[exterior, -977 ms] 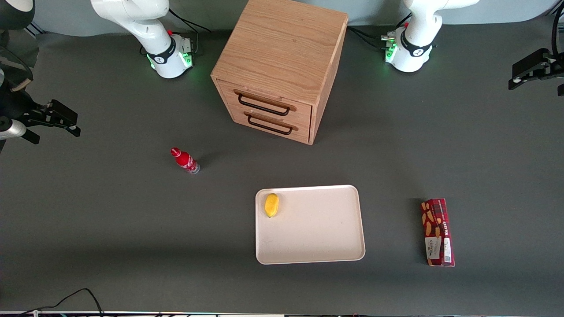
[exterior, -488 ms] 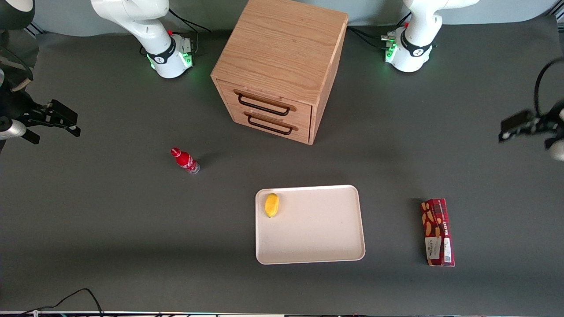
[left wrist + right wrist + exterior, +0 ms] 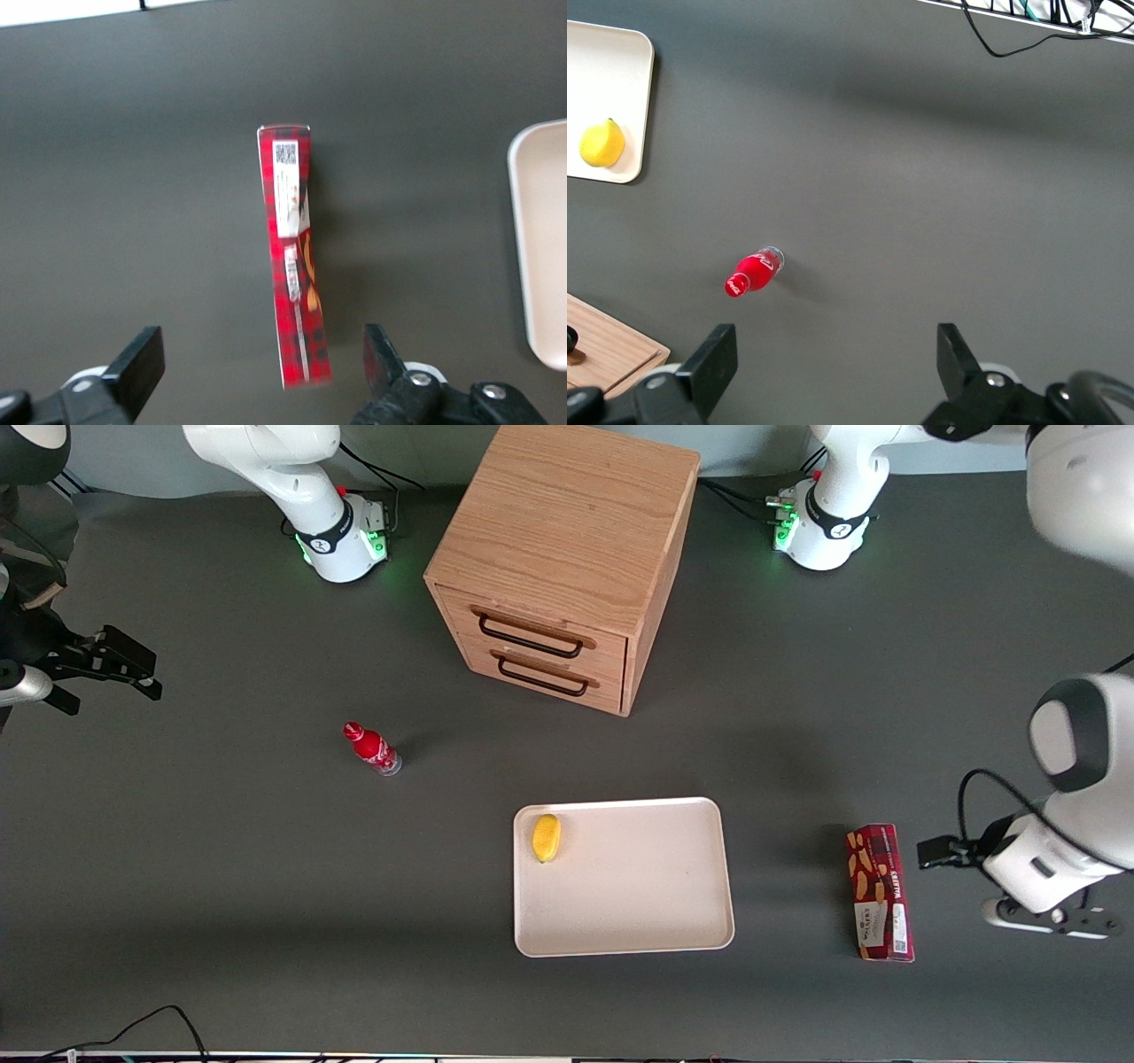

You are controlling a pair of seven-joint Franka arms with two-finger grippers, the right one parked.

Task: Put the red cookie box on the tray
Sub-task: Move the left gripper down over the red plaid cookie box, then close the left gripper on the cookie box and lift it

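Near the working arm's end of the counter, your gripper hangs above the red cookie box, fingers spread to straddle it; the tray waits beside.

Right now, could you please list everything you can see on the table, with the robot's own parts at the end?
red cookie box: one, dark red with cookie pictures and a white label, lying on the table beside the tray, toward the working arm's end.
tray: one, cream-white, near the middle of the table, nearer the front camera than the cabinet.
lemon: one, yellow, in a corner of the tray.
red bottle: one, small, lying on the table toward the parked arm's end.
wooden cabinet: one, light wood, two drawers with dark handles, both closed.
cable: one, black, at the table edge nearest the front camera.
gripper: left arm's, black fingers open, above the box, not touching it.
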